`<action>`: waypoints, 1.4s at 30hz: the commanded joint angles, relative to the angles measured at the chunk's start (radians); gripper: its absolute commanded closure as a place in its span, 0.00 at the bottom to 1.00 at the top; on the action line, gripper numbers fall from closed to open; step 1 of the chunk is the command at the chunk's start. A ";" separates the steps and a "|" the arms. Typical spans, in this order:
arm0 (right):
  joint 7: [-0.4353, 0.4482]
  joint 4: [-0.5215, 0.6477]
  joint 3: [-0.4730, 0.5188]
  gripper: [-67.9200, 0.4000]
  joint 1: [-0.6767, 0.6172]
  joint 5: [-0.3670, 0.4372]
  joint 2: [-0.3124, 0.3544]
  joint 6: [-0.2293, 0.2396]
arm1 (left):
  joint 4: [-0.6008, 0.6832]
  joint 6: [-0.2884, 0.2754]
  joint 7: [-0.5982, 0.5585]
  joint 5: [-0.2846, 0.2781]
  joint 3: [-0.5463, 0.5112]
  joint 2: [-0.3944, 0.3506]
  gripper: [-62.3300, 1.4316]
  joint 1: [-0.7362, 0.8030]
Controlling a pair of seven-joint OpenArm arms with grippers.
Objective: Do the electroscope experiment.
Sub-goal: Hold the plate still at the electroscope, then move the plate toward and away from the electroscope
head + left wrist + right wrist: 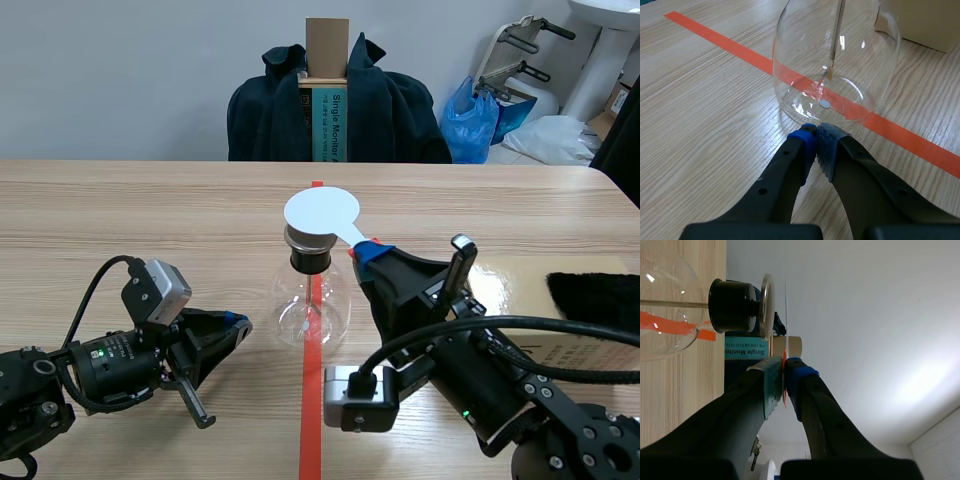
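The flask [312, 305] stood on the tape line [312, 420]. The right gripper [368, 252] was clamped on the handle of a thin white disc [321, 211], held over the flask's metal plate [308, 239]. The left gripper [238, 323] lay closed on nothing, just beside the flask's base. The glass looked fragile and slick. The disc looked light and bendy, so best gripped by its handle.

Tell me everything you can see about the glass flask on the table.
The glass flask is clear and round, standing upright on the orange tape line. A black stopper closes its neck, with a metal plate on top; a thin rod hangs inside. Nothing grips it: the shut left gripper lies beside its base, and the right gripper holds a white disc just above the plate.
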 commanded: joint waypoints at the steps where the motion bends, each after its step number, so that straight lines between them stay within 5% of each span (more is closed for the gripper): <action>1: -0.004 0.012 0.008 0.98 0.012 0.000 0.005 -0.014 | 0.013 0.002 -0.014 -0.006 -0.003 -0.003 0.93 -0.008; 14: -0.033 0.012 0.008 0.98 0.012 0.000 0.005 -0.015 | 0.013 0.002 -0.014 -0.006 -0.003 -0.003 0.93 -0.008; 30: -0.370 0.012 0.008 0.98 0.012 0.000 0.005 -0.015 | 0.013 0.002 -0.014 -0.006 -0.003 -0.003 0.93 -0.008; 36: -0.370 0.012 0.008 0.98 0.012 0.000 0.005 -0.015 | 0.013 0.002 -0.014 -0.006 -0.003 -0.003 0.93 -0.008; 42: -0.272 0.012 0.008 0.98 0.012 0.000 0.005 -0.015 | 0.013 0.002 -0.014 -0.006 -0.003 -0.003 0.93 -0.008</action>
